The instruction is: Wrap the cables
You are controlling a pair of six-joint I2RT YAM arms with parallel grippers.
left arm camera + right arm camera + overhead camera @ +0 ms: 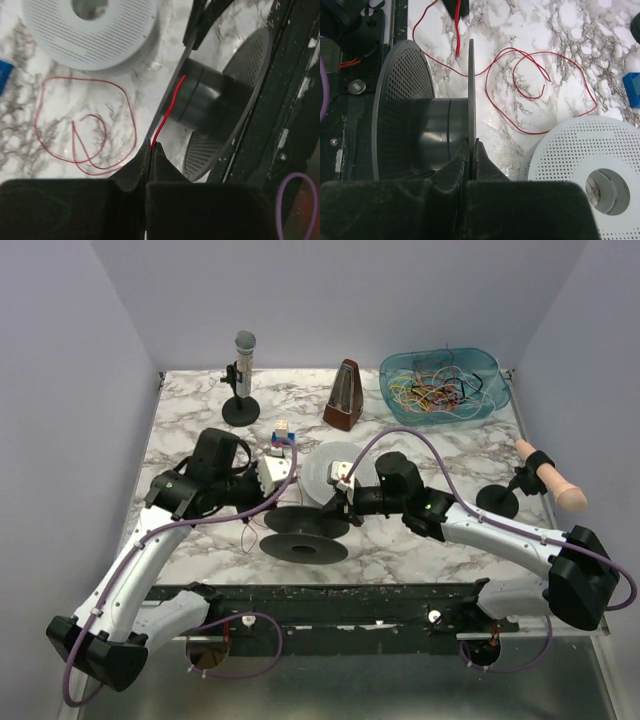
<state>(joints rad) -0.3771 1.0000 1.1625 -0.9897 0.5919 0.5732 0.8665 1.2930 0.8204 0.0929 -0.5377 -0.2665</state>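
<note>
A thin red cable (167,107) runs from my left gripper (151,146), which is shut on it, to a short free end in the air. The rest of that cable (540,95) lies in loose loops on the marble. My right gripper (471,142) is shut on the thin edge of the black spool's flange (471,90). From above, the black spool (305,530) stands on its edge between the left gripper (266,502) and the right gripper (340,502). More cables (435,392) sit in a tangle in the blue bin.
A pale perforated spool (335,468) lies flat just behind the black one. Along the back stand a microphone on a stand (245,375), a metronome (346,395) and the blue bin (490,390). A small block (283,435) and a handle on a stand (545,480) are nearby.
</note>
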